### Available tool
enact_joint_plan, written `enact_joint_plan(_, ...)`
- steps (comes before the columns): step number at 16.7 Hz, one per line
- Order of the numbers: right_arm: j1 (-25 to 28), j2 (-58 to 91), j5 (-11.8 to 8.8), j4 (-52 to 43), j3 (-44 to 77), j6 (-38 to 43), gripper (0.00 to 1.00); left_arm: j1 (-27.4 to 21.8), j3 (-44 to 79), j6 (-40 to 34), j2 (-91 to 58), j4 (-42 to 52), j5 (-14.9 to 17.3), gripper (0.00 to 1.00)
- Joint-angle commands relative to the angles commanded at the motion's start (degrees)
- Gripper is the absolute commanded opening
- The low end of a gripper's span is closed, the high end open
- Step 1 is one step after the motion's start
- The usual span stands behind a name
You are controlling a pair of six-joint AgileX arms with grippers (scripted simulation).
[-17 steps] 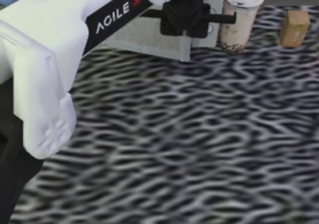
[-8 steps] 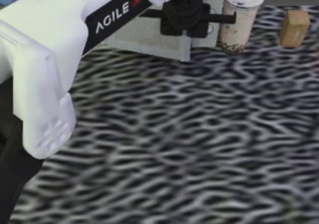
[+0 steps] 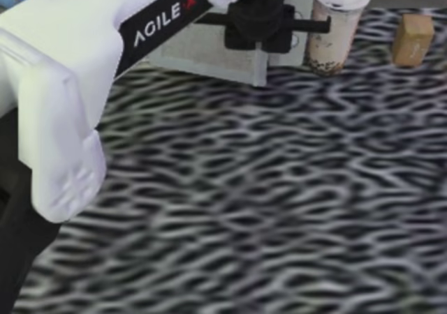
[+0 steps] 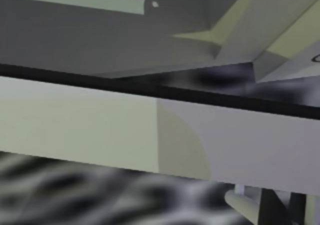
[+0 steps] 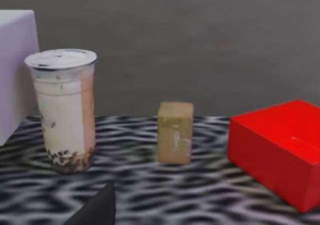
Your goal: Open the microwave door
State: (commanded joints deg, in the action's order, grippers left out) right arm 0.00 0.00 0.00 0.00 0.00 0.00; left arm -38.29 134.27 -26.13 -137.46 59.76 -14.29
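Top view: your left arm [image 3: 105,63] reaches from the table's left side toward the far edge, where its left gripper [image 3: 258,21] sits over the front of the microwave [image 3: 302,7]. The door [image 3: 209,54] stands swung out from the microwave, angled toward the table's left, its lower corner over the patterned table [image 3: 265,202]. Whether the left gripper's fingers are spread or pinched on the door's edge cannot be told; the wrist hides them.

Left wrist view: a pale panel edge with a dark strip fills the picture at close range, with table pattern beyond it; no finger is clear.

Just right of the microwave stands a cup [image 3: 336,24], and farther right a tan block [image 3: 412,38], apart from it.

Right wrist view: you see the cup [image 5: 65,110], the block [image 5: 175,132] and a red box [image 5: 280,150]. The right gripper shows only as a dark tip, so its fingers cannot be judged.
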Motion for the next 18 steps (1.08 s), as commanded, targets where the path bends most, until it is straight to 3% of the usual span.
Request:
enact_joint_plan(6, 0.00, 0.00, 0.00, 0.00, 0.00, 0.00, 1.00, -0.42, -0.25, -0.09, -0.08, -0.22, 0.27, 0.00)
enact_joint_plan(13, 0.00, 0.00, 0.00, 0.00, 0.00, 0.00, 1.00, 0.56, -12.24, 5.19, 6.97, -6.37, 2.48, 0.00)
enact_joint_plan(18, 0.00, 0.00, 0.00, 0.00, 0.00, 0.00, 1.00, 0.63, -13.55, 5.85, 7.76, -7.11, 2.89, 0.00)
